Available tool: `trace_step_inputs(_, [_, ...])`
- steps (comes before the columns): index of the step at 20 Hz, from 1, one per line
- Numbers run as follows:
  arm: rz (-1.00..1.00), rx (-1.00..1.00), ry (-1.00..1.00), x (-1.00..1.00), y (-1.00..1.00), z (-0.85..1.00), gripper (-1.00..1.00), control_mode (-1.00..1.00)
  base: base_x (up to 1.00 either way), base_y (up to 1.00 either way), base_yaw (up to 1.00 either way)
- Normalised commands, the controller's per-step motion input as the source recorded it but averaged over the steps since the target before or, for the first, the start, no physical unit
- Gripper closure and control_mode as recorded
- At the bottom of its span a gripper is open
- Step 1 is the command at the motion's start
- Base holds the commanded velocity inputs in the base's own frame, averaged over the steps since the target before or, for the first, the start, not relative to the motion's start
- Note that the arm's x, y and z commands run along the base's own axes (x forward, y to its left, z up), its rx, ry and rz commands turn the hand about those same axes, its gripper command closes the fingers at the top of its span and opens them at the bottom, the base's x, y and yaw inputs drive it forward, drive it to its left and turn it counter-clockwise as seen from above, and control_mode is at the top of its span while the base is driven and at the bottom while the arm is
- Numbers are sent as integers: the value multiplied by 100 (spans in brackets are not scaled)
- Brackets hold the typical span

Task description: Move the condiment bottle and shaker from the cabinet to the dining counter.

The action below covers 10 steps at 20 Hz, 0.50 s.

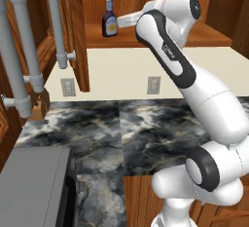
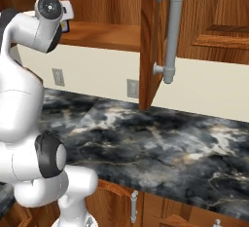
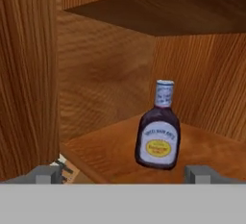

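Observation:
The condiment bottle point(image 3: 158, 132), dark brown with a pale cap and yellowish label, stands upright on the wooden shelf point(image 3: 110, 153) of the open cabinet point(image 1: 146, 35). It is also seen in the left base view point(image 1: 110, 19), at the left of the shelf. My gripper point(image 3: 123, 174) is open, fingertips point(image 3: 48, 174) spread wide, a short way in front of the bottle and touching nothing. Seen from the left base, my hand point(image 1: 124, 21) reaches in just right of the bottle. The shaker and the dining counter are out of view.
An open cabinet door point(image 1: 78, 31) with a long grey bar handle point(image 1: 57, 21) hangs left of the shelf, another door point(image 2: 151, 41) to the right. Below lies the marbled wall counter point(image 1: 121, 128) with outlets point(image 1: 153, 85). A grey appliance point(image 1: 34, 184) sits lower left.

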Motion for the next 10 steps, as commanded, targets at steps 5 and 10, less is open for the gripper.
trace_step_inputs(5, [2, 0, 5, 30, 16, 23, -100, -100, 0, 0, 0])
trace_step_inputs(10, [0, 0, 7, 34, 2, 7, -100, -100, 0, 0, 0])
